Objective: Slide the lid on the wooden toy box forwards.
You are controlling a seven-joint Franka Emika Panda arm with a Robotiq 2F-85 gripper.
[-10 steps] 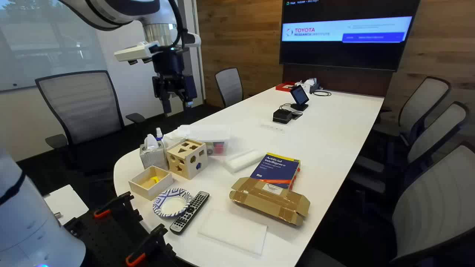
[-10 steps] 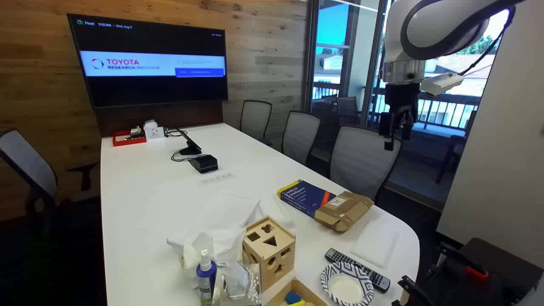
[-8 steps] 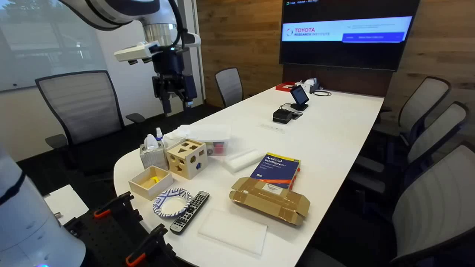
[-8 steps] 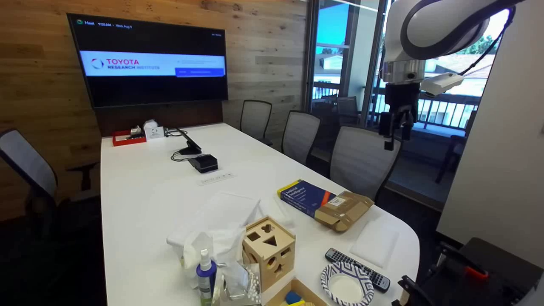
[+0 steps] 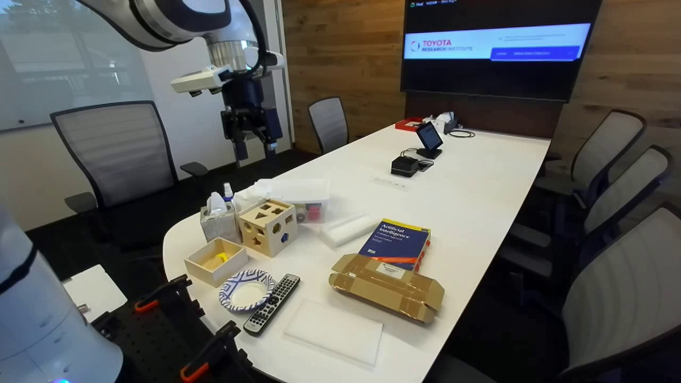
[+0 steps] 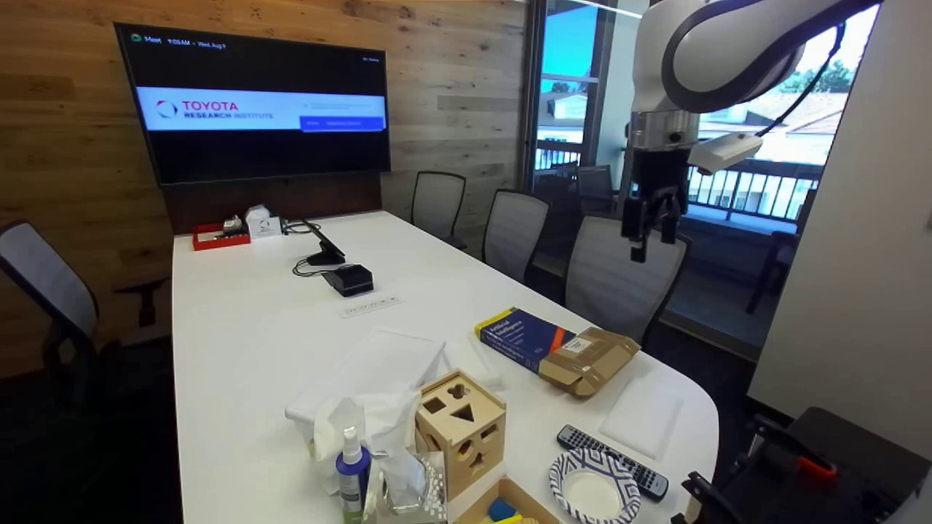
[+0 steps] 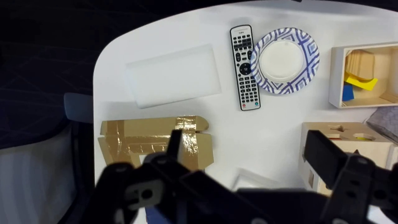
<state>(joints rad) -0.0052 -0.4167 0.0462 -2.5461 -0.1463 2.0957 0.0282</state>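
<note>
The wooden toy box point(image 5: 270, 240) is a pale cube with shape cut-outs, standing on the white table; it also shows in an exterior view point(image 6: 475, 477) and, partly covered by a finger, in the wrist view point(image 7: 317, 127). Its lid, the flat pale top panel point(image 5: 270, 211) with cut-out holes, lies on top of the box and shows in an exterior view point(image 6: 447, 418). My gripper point(image 5: 256, 151) is open and empty, high above the table and apart from the box. In the wrist view the gripper point(image 7: 245, 137) has its fingers wide apart, the right one overlapping the box.
Beside the box are a tissue box point(image 5: 219, 226), a spray bottle point(image 6: 354, 477), a clear bin point(image 5: 311, 199) and a shallow wooden tray point(image 5: 205, 272). Nearby lie a paper plate point(image 5: 247, 295), remote point(image 5: 274, 303), white foam sheet point(image 5: 335, 332), cardboard box point(image 5: 383, 287) and blue book point(image 5: 396, 242).
The arm and open gripper have shifted, moving left in an exterior view where they hang over the chairs, but hardly moving in the view from behind the base. The table objects have not moved.
</note>
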